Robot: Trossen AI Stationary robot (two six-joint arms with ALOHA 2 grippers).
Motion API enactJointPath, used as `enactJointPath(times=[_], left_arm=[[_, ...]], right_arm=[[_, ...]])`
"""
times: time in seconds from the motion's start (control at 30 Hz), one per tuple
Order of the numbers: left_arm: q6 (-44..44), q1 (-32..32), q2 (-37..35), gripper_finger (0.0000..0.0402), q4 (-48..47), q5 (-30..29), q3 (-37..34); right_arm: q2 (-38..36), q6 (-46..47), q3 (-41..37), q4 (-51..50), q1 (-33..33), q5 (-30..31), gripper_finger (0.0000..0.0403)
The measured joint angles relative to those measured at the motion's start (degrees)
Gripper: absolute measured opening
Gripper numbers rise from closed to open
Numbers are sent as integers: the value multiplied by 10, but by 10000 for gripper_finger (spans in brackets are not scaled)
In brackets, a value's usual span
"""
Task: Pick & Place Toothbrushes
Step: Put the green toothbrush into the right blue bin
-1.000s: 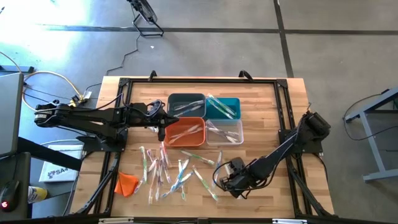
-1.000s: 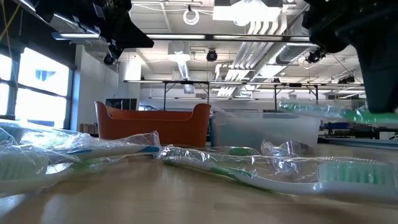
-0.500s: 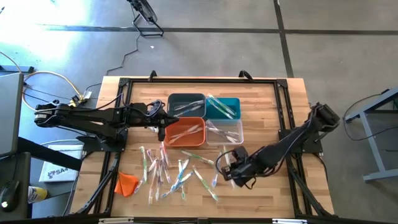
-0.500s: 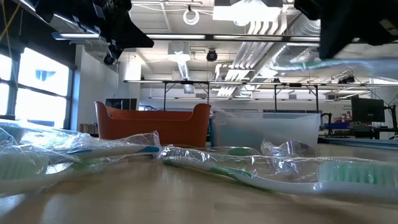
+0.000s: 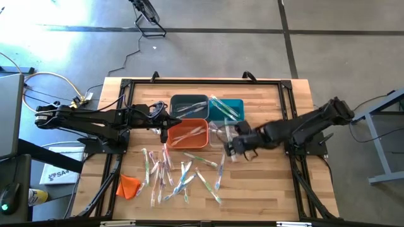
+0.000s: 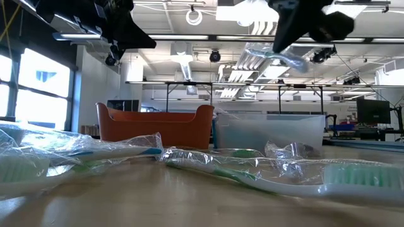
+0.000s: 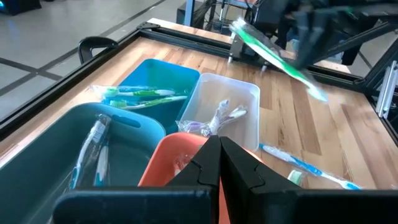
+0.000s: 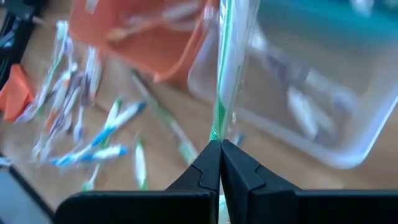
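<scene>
Several wrapped toothbrushes [image 5: 169, 174] lie loose on the wooden table's near half. My right gripper [image 5: 235, 146] hovers at the near edge of the clear bin [image 5: 228, 134], shut on a green-handled toothbrush [image 8: 221, 81] in a clear wrapper. The left wrist view shows that toothbrush [image 7: 273, 56] in the air beyond the bins, and the low view shows it [image 6: 278, 55] high above the table. My left gripper [image 5: 165, 129] waits shut above the left edge of the orange bin [image 5: 188, 133], holding nothing. My right gripper pinches the wrapped toothbrush between its two fingers near one end of the green handle [image 8: 217, 127]. The fingers slant downward from the table's right. The toothbrush sticks out ahead of the fingertips, lifted clear of the table and above the clear bin's rim.
Four bins stand together at the table's middle: dark grey [image 5: 188, 106], teal [image 5: 226, 110], orange and clear, each with a few toothbrushes inside. A small orange cloth lump [image 5: 128, 186] lies near the front left. Bare wood lies on the table's right side [image 5: 278, 183].
My right gripper has risen from the table's near right area and swung toward the far edge, up to the clear bin, turning as it went. It has stayed shut on the green toothbrush, which has been carried higher, clear of the table.
</scene>
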Motion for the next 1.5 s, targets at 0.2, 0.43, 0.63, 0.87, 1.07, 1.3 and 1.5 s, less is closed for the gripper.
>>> enactJointPath(times=[0.2,0.43,0.63,0.87,1.07,1.3,1.5], left_arm=[[-9,0,0,0,1,0,0],[-9,0,0,0,7,-1,0],[-9,0,0,0,7,-3,0],[-28,0,0,0,7,-32,0],[-41,0,0,0,7,-43,0],[-41,0,0,0,4,-43,0],[-41,0,0,0,4,-43,0]], right_arm=[[-6,-174,0,-1,-94,10,2],[-6,-413,0,1,-202,12,2],[-6,-610,0,14,-280,27,2],[2,-731,0,67,-338,-40,2],[23,-758,1,84,-363,-85,2],[67,-758,0,104,-363,-115,2],[99,-759,0,106,-365,-116,2]])
